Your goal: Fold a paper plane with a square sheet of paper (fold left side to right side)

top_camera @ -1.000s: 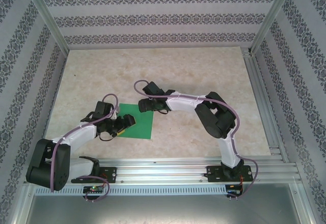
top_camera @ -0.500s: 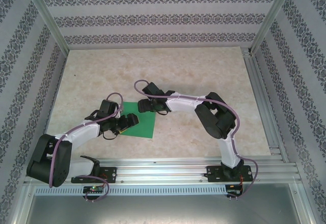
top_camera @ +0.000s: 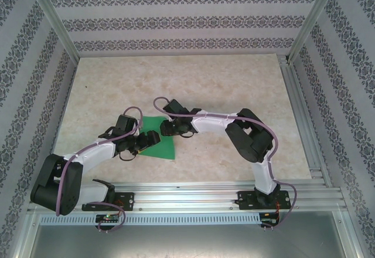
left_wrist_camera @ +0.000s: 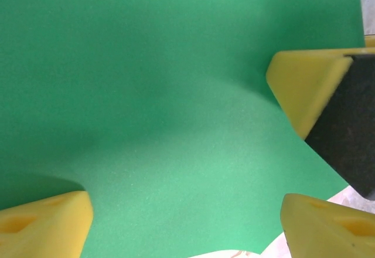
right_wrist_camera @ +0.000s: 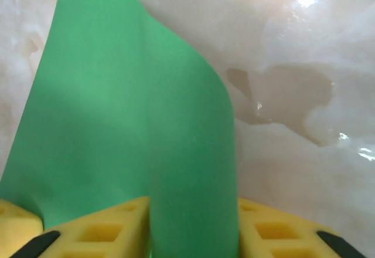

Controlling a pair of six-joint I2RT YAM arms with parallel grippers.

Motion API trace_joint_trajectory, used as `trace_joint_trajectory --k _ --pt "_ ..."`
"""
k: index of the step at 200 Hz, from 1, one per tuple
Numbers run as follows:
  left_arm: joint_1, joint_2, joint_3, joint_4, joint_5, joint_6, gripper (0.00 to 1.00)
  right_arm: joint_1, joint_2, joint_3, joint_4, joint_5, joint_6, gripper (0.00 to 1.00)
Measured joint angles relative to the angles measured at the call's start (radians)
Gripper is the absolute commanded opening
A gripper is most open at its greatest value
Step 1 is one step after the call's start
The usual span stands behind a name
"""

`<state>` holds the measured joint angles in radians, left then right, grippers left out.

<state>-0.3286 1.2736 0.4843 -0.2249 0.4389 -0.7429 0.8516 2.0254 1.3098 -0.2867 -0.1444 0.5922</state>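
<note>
Near frame centre the right gripper (right_wrist_camera: 193, 214) is still closing on the square sheet of paper (right_wrist_camera: 129, 123), curling its edge for folding; the left gripper (left_wrist_camera: 186, 223) stays released.

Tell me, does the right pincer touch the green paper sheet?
Touching. In the right wrist view, the square sheet of paper stands between the yellow fingers of the right pincer and meets both, with no gap.

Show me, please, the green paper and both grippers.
green paper (top_camera: 164, 148): top view, its bare near-right part.
left gripper (left_wrist_camera: 186, 212): left wrist view, midway between fingertips.
right gripper (right_wrist_camera: 193, 212): right wrist view, midway between fingertips.
</note>
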Motion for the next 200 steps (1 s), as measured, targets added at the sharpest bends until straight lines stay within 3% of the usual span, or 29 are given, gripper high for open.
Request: trace_joint_trajectory --k 42,73,120,166,200 --pt "-0.001 -0.055 0.058 -0.073 -0.01 0.017 0.93 -0.032 -0.097 -0.075 0.062 -0.052 -0.019 0.14" --pt "0.027 -0.1 0.154 -0.115 0.005 0.047 0.95 -0.079 -0.177 -0.146 0.102 -0.092 -0.034 0.13" --pt "0.157 -0.157 0.262 -0.159 0.084 0.122 0.97 -0.216 -0.403 -0.27 0.098 -0.181 -0.115 0.13" --pt "0.191 -0.18 0.344 -0.133 0.248 0.207 0.98 -0.406 -0.705 -0.299 0.023 -0.349 -0.235 0.13" --pt "0.19 -0.192 0.367 -0.022 0.398 0.221 0.98 -0.47 -0.877 -0.266 -0.076 -0.476 -0.311 0.14"
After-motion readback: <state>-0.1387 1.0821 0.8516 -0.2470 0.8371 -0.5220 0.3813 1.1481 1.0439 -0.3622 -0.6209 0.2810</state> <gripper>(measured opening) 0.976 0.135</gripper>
